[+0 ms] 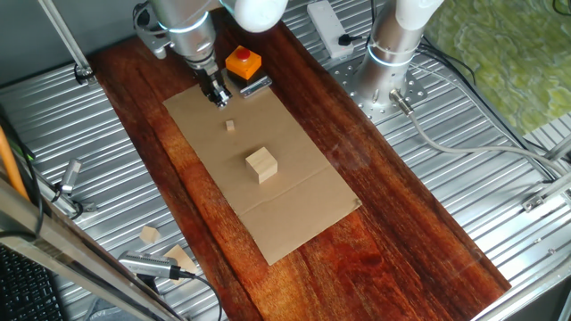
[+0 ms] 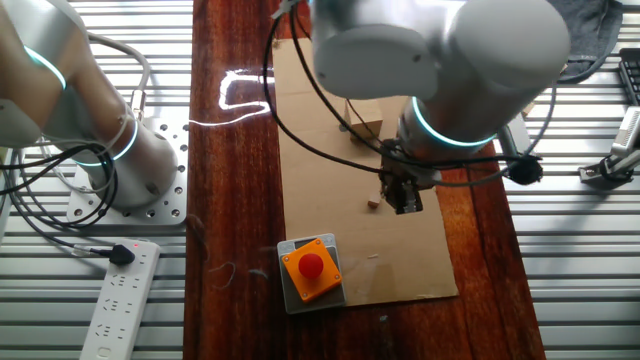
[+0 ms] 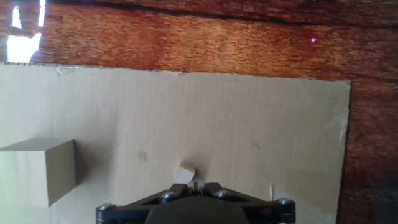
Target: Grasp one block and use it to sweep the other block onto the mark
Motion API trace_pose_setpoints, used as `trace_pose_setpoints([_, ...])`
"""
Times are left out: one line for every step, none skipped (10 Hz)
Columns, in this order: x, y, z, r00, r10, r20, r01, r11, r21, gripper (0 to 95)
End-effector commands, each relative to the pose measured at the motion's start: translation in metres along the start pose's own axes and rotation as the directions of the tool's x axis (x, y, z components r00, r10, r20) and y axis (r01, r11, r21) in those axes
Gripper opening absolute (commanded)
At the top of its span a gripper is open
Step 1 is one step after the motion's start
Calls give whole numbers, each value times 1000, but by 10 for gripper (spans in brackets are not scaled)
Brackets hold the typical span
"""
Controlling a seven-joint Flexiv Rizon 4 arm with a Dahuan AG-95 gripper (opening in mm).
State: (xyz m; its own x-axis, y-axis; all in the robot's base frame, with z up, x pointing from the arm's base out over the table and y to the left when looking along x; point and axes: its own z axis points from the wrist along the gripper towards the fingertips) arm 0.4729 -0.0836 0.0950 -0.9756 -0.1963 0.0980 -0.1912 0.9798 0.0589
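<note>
Two wooden blocks lay on a flat sheet of brown cardboard (image 1: pixel 294 201) spread over a dark reddish wooden tabletop (image 1: pixel 401 223). One was a tiny block (image 1: pixel 230 126), light tan and plain, sitting near the middle of the sheet's upper half in one fixed view. The other was a bigger cube (image 1: pixel 261 165), pale tan with clean square faces, several times wider than its small neighbour and resting a little farther down the sheet, clearly apart from it.

From the hand view the tiny block (image 3: pixel 185 173) appeared slightly turned, just above the dark gripper body at the bottom edge, while the bigger cube (image 3: pixel 38 171) stood off to the left, partly cut by the frame.

A silver robot arm reached down from above, its wrist pointing nearly straight at the sheet. The gripper (image 1: pixel 218 95) hung close over the cardboard, just beyond the tiny block and not holding it (nothing sat between its fingers). Its jaws were shut together; they looked dark and small in every view. In the other fixed view the gripper (image 2: pixel 404 198) hovered right beside the tiny block (image 2: pixel 372 204).

An orange box with a red button (image 2: pixel 312 268) sat at the sheet's far edge, behind the gripper.
</note>
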Motion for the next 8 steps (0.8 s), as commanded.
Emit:
trace_pose_setpoints([-2, 0, 0, 1000, 4, -10, -4, 1000, -12, 0])
trace_pose_setpoints([-2, 0, 0, 1000, 3, -10, -3, 1000, -12, 0])
trace_pose_setpoints([-2, 0, 0, 1000, 3, -12, -3, 1000, -11, 0])
trace_pose_setpoints([-2, 0, 0, 1000, 3, -12, -3, 1000, -11, 0])
trace_pose_setpoints([-2, 0, 0, 1000, 7, -14, -7, 1000, -12, 0])
trace_pose_setpoints([-2, 0, 0, 1000, 11, -20, -11, 1000, -13, 0])
trace_pose_setpoints([-2, 0, 0, 1000, 8, -23, -9, 1000, -14, 0])
trace_pose_setpoints([-1, -7, 7, 1000, -5, -18, 4, 1000, -22, 0])
